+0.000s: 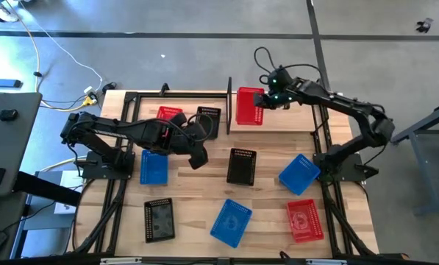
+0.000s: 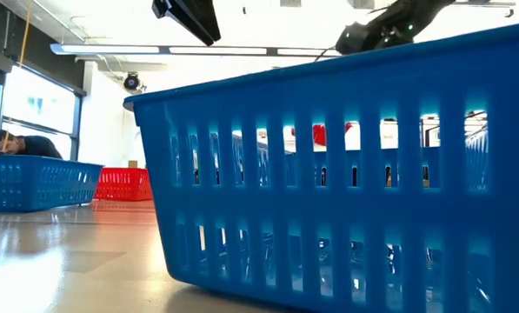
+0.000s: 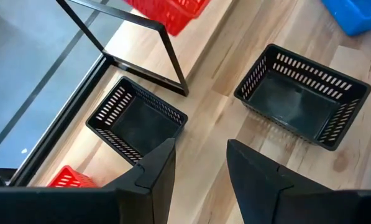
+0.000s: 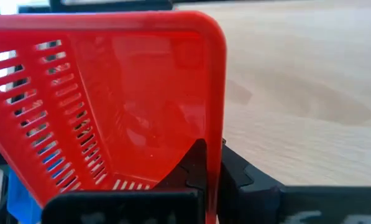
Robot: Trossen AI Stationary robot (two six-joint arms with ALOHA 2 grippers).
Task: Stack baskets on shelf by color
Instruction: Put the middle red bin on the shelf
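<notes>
My right gripper (image 1: pixel 265 101) is shut on a red basket (image 1: pixel 249 107) over the light wooden floor (image 1: pixel 282 122) of the shelf, at its right half. On the shelf's left half stand another red basket (image 1: pixel 170 114) and a black basket (image 1: pixel 208 120). My left gripper (image 1: pixel 198 156) hovers open and empty near the shelf's front, between that black basket (image 3: pixel 137 120) and a second black basket (image 3: pixel 303 96) on the table. Blue baskets (image 1: pixel 154 167) (image 1: pixel 300 174) (image 1: pixel 231 222), two black ones (image 1: pixel 159 219) and a red one (image 1: pixel 304 219) lie on the table. My right gripper pinches the red basket's side wall at the rim (image 4: pixel 214 140), one finger (image 4: pixel 196 163) inside the basket and one outside. It comes slanting down from the table's right side. Whether the basket's bottom touches the shelf floor cannot be told.
A black upright post (image 1: pixel 229 107) divides the shelf just left of the held basket. The black arm-mount frames (image 1: pixel 120 169) (image 1: pixel 329 184) run along both table sides. In the low view a blue basket (image 2: pixel 346 174) fills the foreground.
</notes>
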